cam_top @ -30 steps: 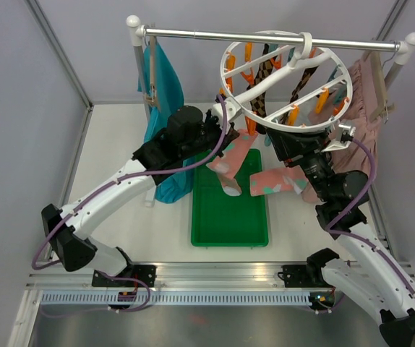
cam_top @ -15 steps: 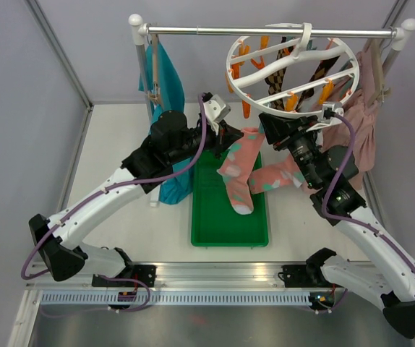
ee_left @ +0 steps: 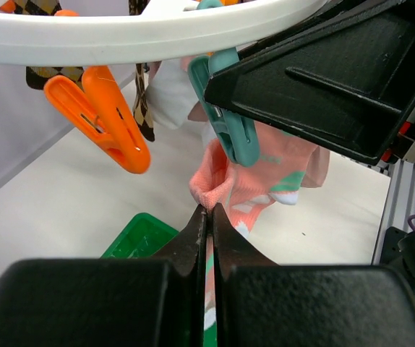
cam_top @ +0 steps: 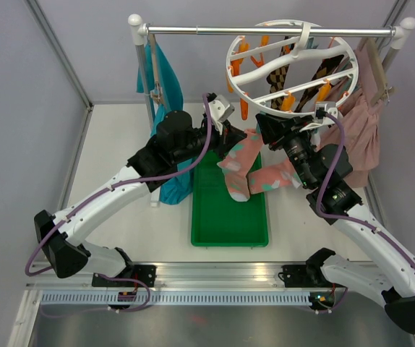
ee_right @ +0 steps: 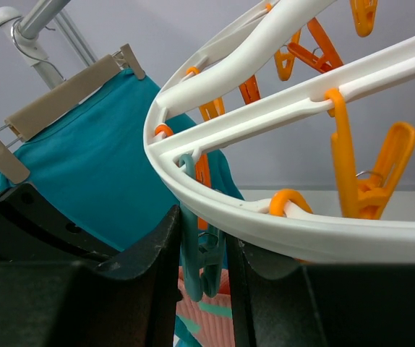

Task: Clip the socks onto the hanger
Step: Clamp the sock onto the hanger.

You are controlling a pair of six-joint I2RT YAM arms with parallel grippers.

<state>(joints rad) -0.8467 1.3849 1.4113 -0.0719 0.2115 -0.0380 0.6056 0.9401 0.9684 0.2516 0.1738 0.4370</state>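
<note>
Left wrist view: pink sock (ee_left: 254, 181) hangs, long axis downward, cuff pinched in the closed left tool (ee_left: 209, 217), just below the teal clip (ee_left: 229, 123) on the hanger (ee_left: 121, 32). Nearer it, the right tool (ee_right: 202, 242) grips that clip.

Bright, even light from above, just soft faint shadows on the white table (cam_top: 113, 159). Overhead shot is sharp, no glare. Wrist cams go soft up close; the left gripper (ee_left: 206, 211) is a dark, slightly blurry mass.
</note>
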